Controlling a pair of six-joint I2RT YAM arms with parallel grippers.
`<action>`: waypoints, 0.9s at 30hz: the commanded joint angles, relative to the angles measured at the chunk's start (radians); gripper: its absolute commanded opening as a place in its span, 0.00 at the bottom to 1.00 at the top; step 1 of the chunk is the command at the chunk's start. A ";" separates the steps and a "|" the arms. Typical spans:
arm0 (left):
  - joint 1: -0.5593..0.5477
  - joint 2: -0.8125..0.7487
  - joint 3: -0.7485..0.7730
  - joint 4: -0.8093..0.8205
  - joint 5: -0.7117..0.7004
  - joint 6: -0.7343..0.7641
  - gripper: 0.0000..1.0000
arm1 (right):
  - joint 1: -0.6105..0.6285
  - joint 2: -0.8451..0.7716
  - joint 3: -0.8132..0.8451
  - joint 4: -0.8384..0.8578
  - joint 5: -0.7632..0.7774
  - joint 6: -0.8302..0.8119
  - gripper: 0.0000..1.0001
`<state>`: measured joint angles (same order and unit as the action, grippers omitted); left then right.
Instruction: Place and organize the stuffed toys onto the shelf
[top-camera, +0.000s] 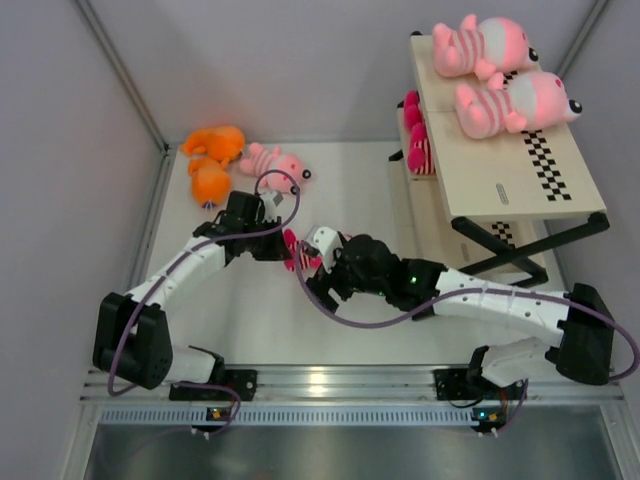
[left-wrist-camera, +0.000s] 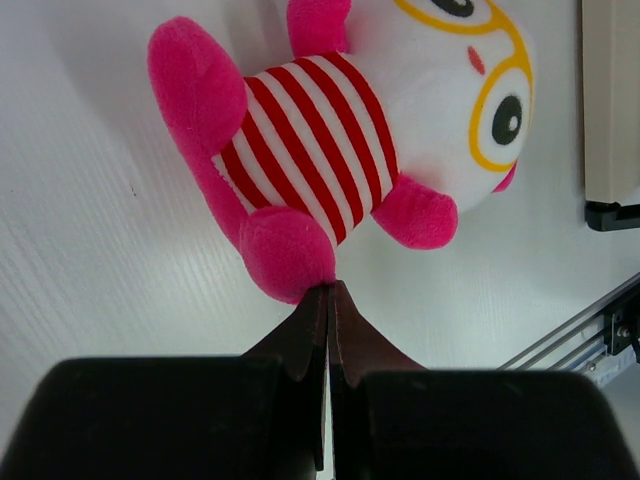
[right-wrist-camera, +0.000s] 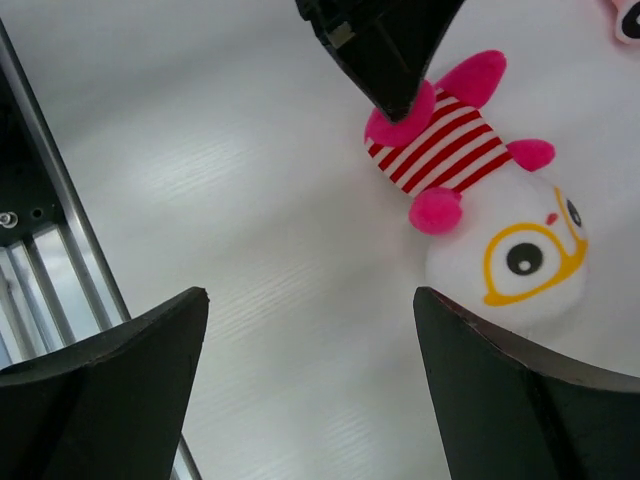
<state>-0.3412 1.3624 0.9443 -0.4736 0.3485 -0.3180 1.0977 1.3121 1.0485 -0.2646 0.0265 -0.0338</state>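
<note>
Found the left tool (left-wrist-camera: 328, 292) fully shut, with nothing visible between its fingers (left-wrist-camera: 300, 330). Noted its tip touching one foot of the hot-pink toy (left-wrist-camera: 310, 150); could not tell whether any plush was pinched there.

Found the right tool (right-wrist-camera: 310, 340) wide open and holding nothing, poised above the surface (right-wrist-camera: 250, 200), with the same toy just beyond its fingers (right-wrist-camera: 110, 390).

Saw the hot-pink toy lying on the surface between the two tools, striped belly and white face with yellow glasses turned up. Saw it well apart from the shelf (top-camera: 500, 175), set near the middle of the surface.

Counted two toys on the top board of the shelf: the rear pale-pink toy (top-camera: 485, 45) and the front pale-pink toy (top-camera: 515, 100), side by side, lying across the far end of the checkered strip (top-camera: 545, 165). Noted a second hot-pink toy (top-camera: 418, 140) on a lower board, partly hidden under the top board.

Noted at the far left of the surface the far orange toy (top-camera: 220, 143) touching the near orange toy (top-camera: 210, 183), and a third pale-pink toy (top-camera: 275, 162) just beside them.
</note>
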 joint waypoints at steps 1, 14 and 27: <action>0.004 -0.002 -0.002 0.001 0.014 0.017 0.00 | 0.070 -0.021 -0.048 0.373 0.131 0.066 0.84; 0.010 -0.055 0.131 -0.100 -0.141 0.100 0.55 | 0.059 0.219 -0.004 0.468 0.216 -0.040 0.93; 0.427 -0.152 0.212 -0.128 -0.226 0.152 0.63 | 0.062 0.502 0.221 0.430 0.384 0.017 0.94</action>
<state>0.0219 1.2427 1.1408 -0.5865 0.1287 -0.1905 1.1545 1.7725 1.1843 0.1600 0.3237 -0.0406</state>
